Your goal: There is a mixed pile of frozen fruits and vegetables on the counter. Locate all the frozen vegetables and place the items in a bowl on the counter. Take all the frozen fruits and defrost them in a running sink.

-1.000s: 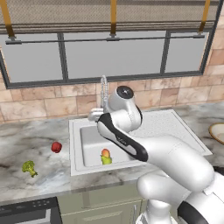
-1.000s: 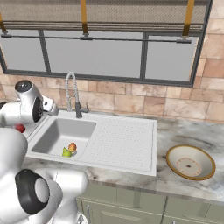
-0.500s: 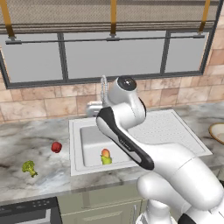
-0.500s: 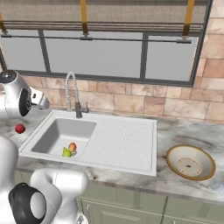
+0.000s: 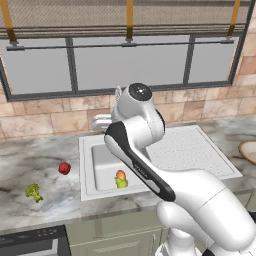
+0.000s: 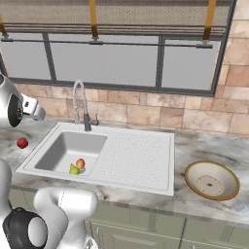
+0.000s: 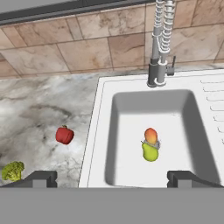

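While the arm is seen swung further left than a second ago in the left base view, the faucet (image 5: 118, 95) is mostly hidden behind it; the two fruits (image 5: 120, 179) lie unmoved in the sink (image 5: 95, 165), the red piece (image 5: 64, 168) and broccoli (image 5: 33, 191) on the worktop (image 5: 30, 160), the bowl (image 5: 248, 151) cut off. From the right base view, the broccoli cannot be made out. Through the hand view, the hand (image 7: 111, 177) is held wide apart, empty, above the sink's near edge.
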